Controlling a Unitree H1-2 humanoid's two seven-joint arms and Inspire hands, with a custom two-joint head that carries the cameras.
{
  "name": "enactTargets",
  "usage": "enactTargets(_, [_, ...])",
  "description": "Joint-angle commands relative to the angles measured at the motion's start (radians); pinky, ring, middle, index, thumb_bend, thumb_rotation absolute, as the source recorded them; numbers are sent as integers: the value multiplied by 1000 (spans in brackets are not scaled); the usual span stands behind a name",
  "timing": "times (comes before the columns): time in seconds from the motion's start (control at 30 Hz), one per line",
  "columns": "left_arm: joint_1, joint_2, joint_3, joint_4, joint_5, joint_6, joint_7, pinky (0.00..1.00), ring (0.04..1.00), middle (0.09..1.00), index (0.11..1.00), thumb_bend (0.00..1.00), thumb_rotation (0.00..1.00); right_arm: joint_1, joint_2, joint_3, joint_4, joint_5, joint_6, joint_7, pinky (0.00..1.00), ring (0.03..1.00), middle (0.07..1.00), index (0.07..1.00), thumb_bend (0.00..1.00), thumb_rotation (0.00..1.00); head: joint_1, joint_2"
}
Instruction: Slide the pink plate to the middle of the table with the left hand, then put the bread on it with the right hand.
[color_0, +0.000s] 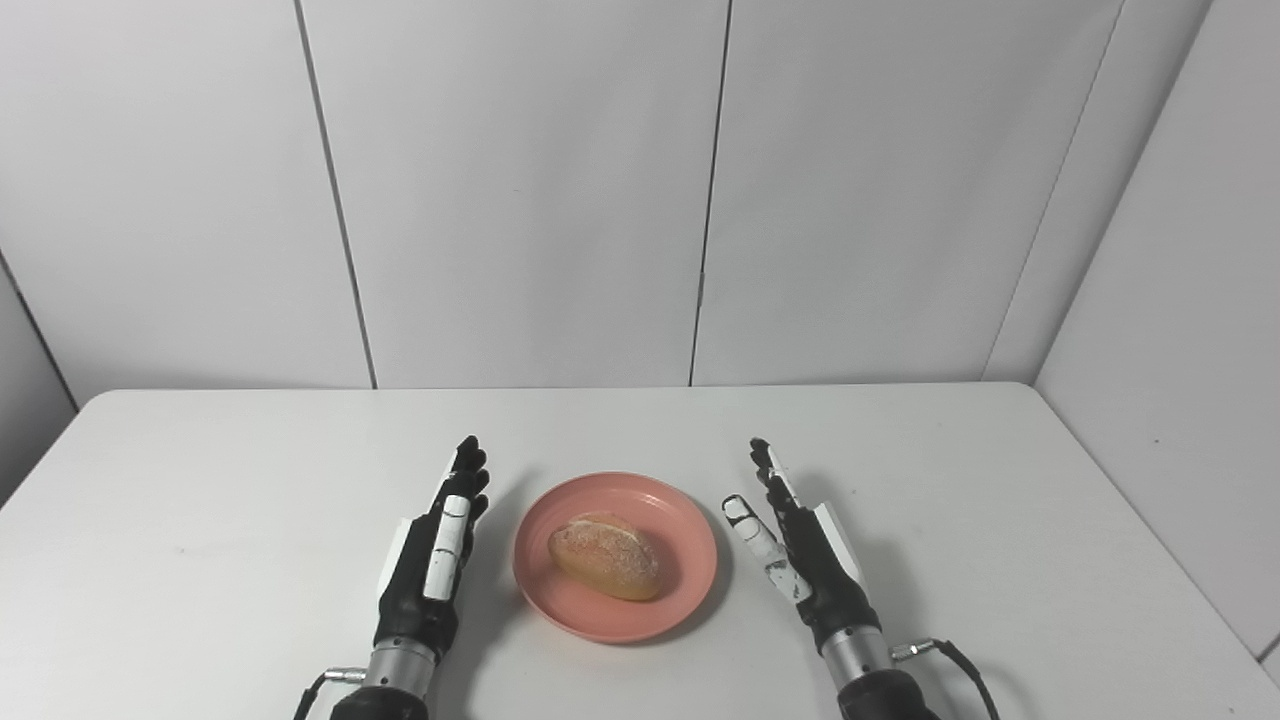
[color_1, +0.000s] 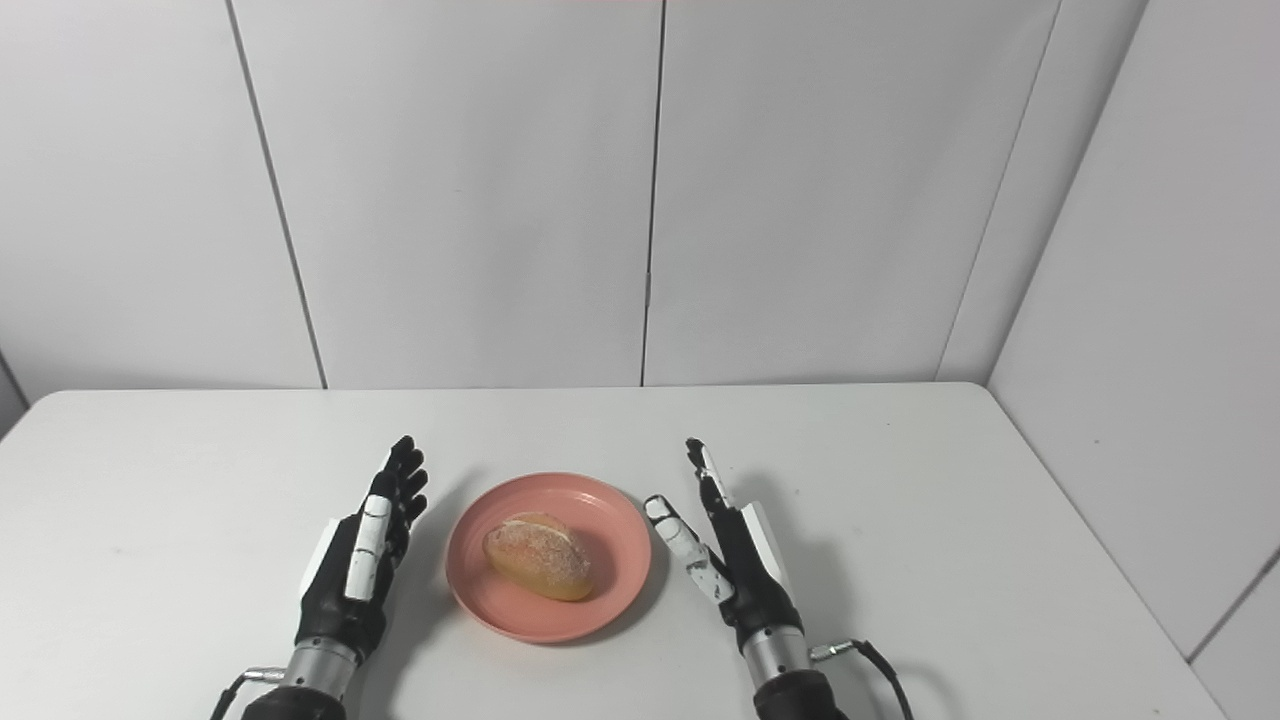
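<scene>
A pink plate (color_0: 680, 520) sits near the middle of the white table, close to the front edge. A golden bread roll (color_0: 604, 556) lies on it, slightly left of the plate's centre. My left hand (color_0: 433, 555) rests just left of the plate, fingers straight and apart, holding nothing and not touching the plate. On the other side, my right hand (color_0: 795, 545) stands a little right of the plate, open as well, with its thumb pointing toward the rim. In the right eye view the plate (color_1: 610, 530) and bread (color_1: 537, 556) show the same layout.
The white table (color_0: 250, 470) stretches to grey wall panels at the back and a wall on the right. Cables run from both wrists near the bottom edge.
</scene>
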Motion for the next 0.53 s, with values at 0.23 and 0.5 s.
enactTargets(0.23, [11, 1, 19, 15, -9, -35, 6, 1000, 1000, 1000, 1000, 785, 1000, -20, 45, -27, -5, 89, -51, -1, 1000, 1000, 1000, 1000, 610, 1000, -7, 5])
enactTargets(0.5, [-1, -6, 14, 8, -7, -22, -1, 1000, 1000, 1000, 1000, 753, 1000, -33, 77, -70, 28, 170, -113, -5, 1000, 1000, 1000, 1000, 574, 991, -14, 2])
